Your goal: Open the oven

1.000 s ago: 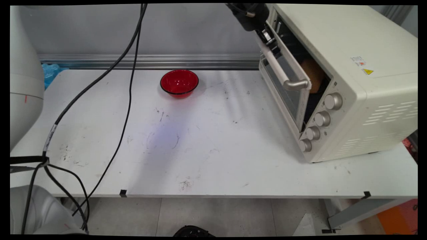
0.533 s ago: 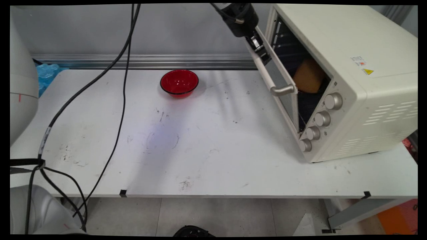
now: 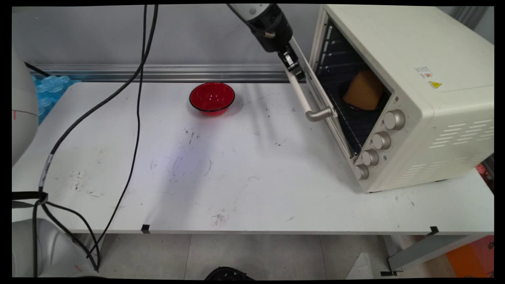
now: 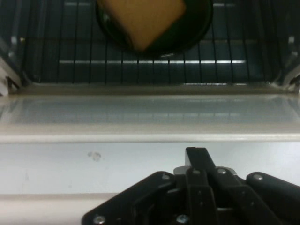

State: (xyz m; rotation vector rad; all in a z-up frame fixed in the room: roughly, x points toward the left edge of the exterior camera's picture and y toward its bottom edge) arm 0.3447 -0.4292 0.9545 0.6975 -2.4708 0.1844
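We see the black two-finger end effector (image 3: 294, 69) up at the far end of the long white bar handle (image 3: 300, 94) on the cream toaster oven (image 3: 414, 98). We judge it shut and hooked behind that handle. In the hand view its fingers (image 4: 198, 157) sit drawn together over the white bar (image 4: 70, 168), with the linkage folded in at the centre.

The glass-fronted drop-down door (image 3: 315, 85) is hinged at the bottom and tilted outward, partway open and not yet flat. In the hand view the door (image 4: 140, 117) runs as a pale band across the picture, below the oven cavity.

Inside we see a tan, bread-like block (image 3: 363, 92) resting on a dark round pan (image 4: 199, 28). The pan sits on the wire rack (image 3: 351, 128). The block (image 4: 140, 18) is untouched and well apart from the end effector.

Four silver knobs (image 3: 380, 140) run down the oven's front, right of the opening.

A glossy red round bowl (image 3: 212, 97) sits empty on the white surface (image 3: 236, 177), left of the oven and apart from the door. Black cables (image 3: 138, 98) hang across the left side.

So far we count the handle hooked and the door partly lowered. The block is in the oven and nothing is in the bowl.
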